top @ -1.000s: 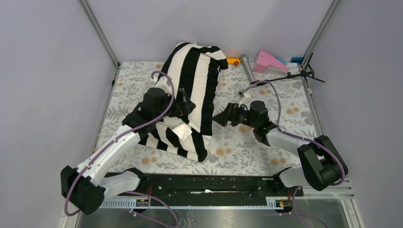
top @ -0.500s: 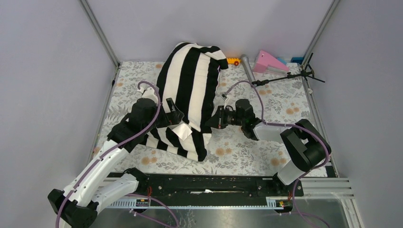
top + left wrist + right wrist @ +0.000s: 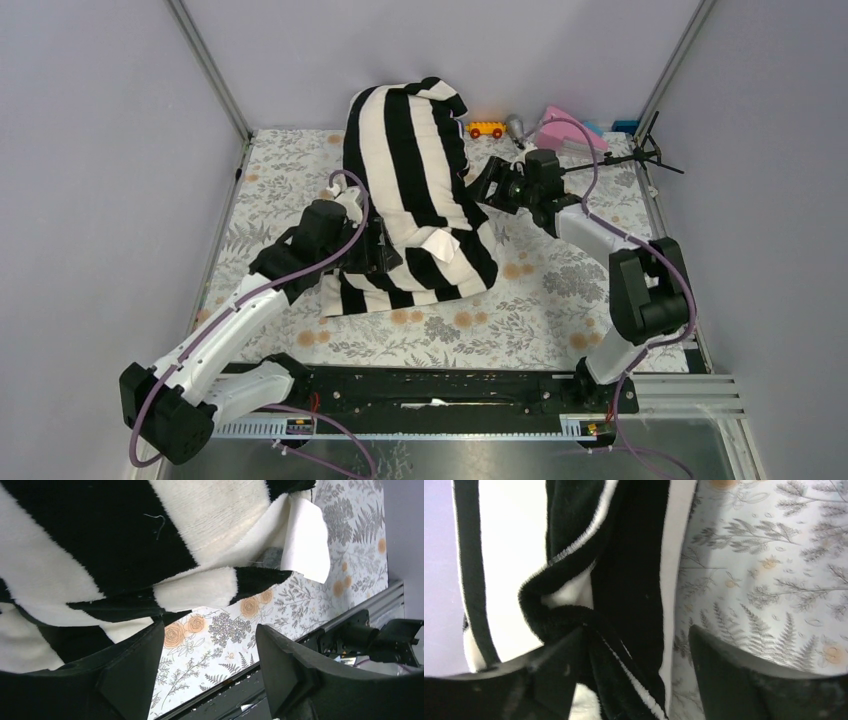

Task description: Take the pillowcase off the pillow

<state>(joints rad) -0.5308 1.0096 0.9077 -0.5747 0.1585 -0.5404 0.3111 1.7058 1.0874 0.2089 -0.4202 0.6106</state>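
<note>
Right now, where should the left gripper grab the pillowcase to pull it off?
Grip the loose hem of the pillowcase beside the white label, bringing the left gripper in from the cover's left side. That edge hangs slack and folded, directly ahead of its open jaws.

Striped pillowcase (image 3: 415, 190), only partly filled, lying slanted
</note>
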